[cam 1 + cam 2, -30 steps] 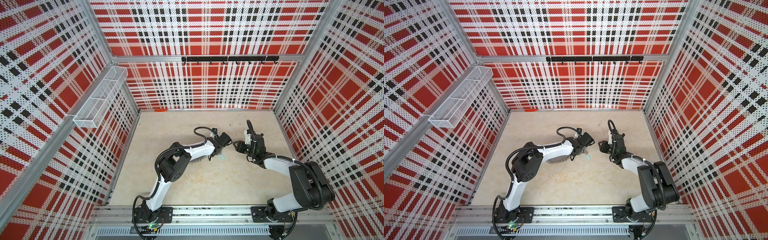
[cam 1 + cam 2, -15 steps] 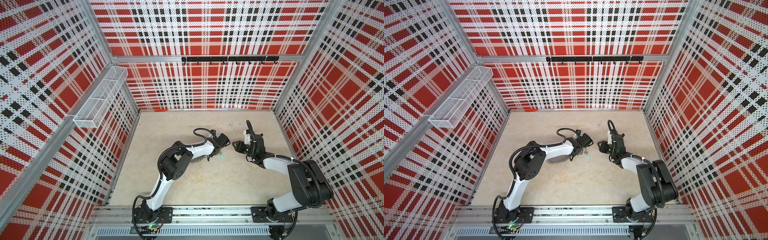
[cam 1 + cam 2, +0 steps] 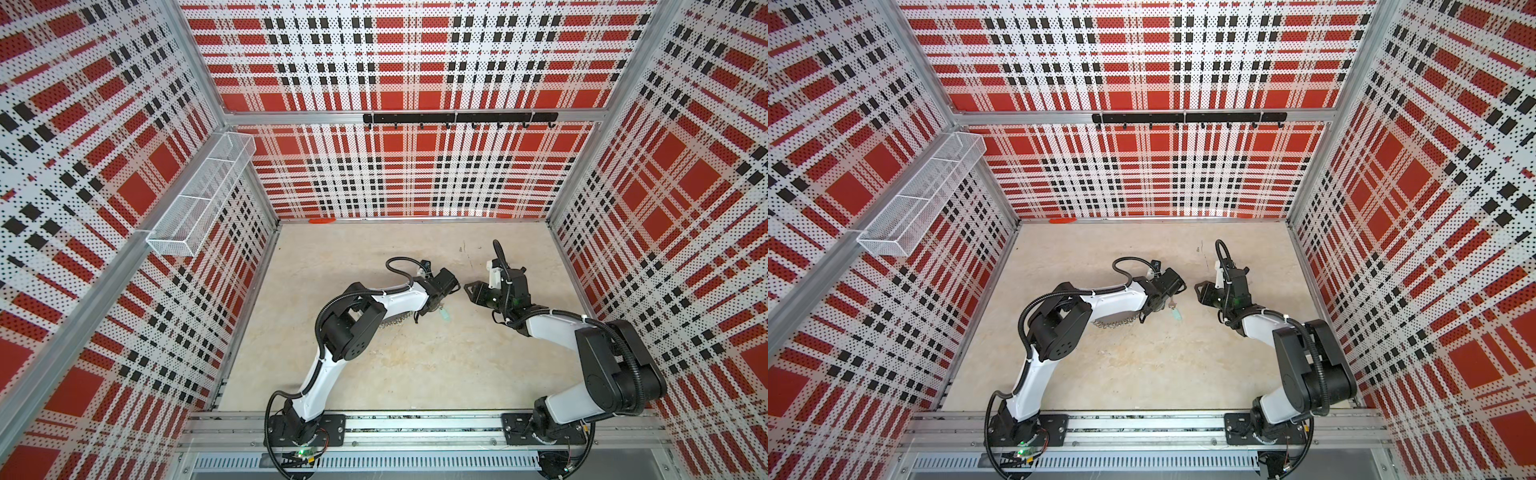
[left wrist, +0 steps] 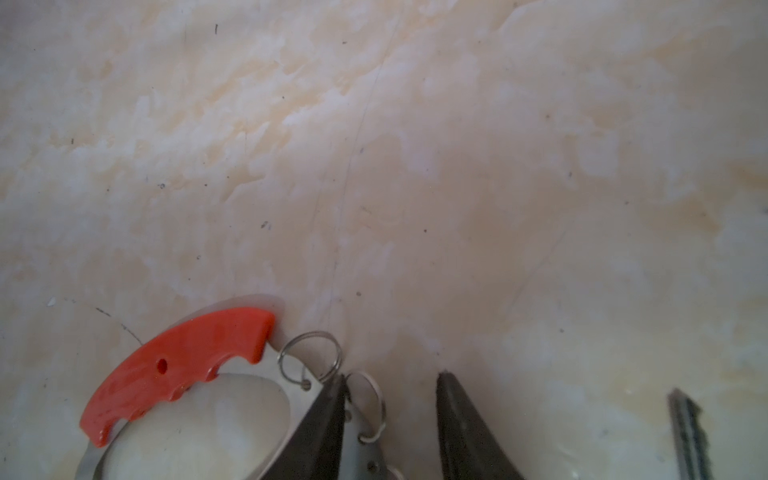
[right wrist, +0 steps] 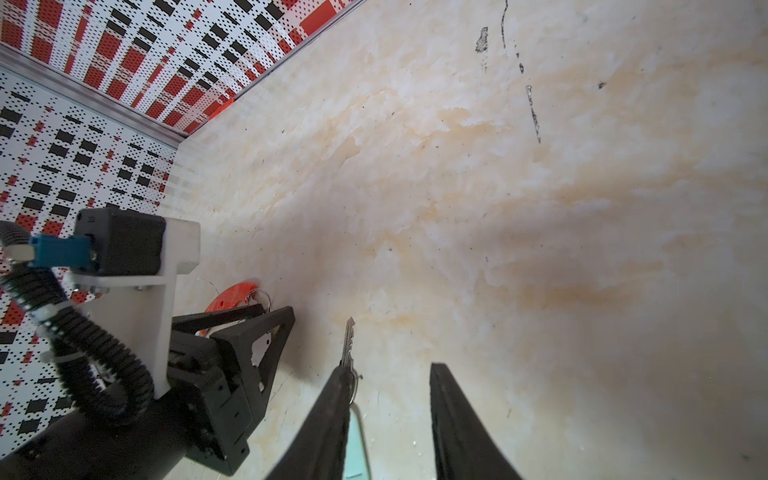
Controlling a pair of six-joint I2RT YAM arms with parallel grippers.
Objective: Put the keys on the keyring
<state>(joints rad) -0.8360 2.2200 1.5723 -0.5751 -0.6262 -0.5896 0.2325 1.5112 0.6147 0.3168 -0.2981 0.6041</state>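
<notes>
The left gripper [image 4: 390,377] hangs low over the keyring [image 4: 178,365], its jaws apart but narrower than a second ago; a small wire loop [image 4: 370,411] on the hoop's rim sits between the jaws, right beside one finger; the red curved section lies just past that finger; nothing is clamped. The keyring lies flat on the table [image 3: 415,365], mostly under the left forearm in both top views, where it lay before. The key [image 5: 348,343] with its teal tag [image 3: 1176,314] rests on the table between the two arms, just beside the left gripper and apart from the hoop, unmoved; it is not on the ring. The right gripper [image 5: 388,366] hovers above the key, jaws apart and empty, about as wide as before; both arms have barely shifted.
</notes>
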